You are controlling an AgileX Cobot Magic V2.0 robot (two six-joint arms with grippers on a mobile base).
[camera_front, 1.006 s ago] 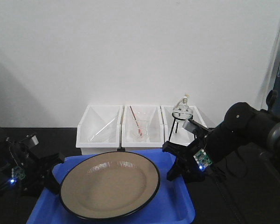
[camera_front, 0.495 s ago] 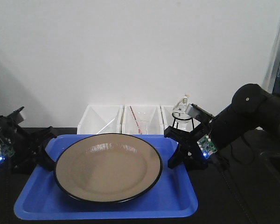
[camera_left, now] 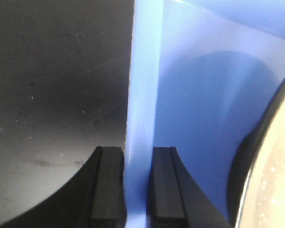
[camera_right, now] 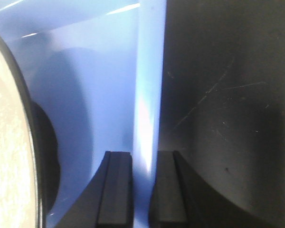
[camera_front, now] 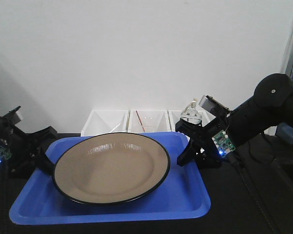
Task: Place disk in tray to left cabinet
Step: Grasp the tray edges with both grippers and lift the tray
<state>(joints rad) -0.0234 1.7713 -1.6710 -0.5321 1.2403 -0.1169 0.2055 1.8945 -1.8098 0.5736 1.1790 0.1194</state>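
As left gripper (camera_left: 137, 159) and right gripper (camera_right: 145, 164) pinch the tray (camera_front: 185, 197) — disk (camera_front: 110, 168) rests inside.

Wall: plain white wall (camera_front: 136, 48) directly behind the white bins (camera_front: 146, 124); unmarked.
Surface: black tabletop (camera_front: 234, 214) under and in front of the bins; faint scratches.
Bins: three, side by side, against the wall.
Light: soft; grey shadow on the wall left of the bins.
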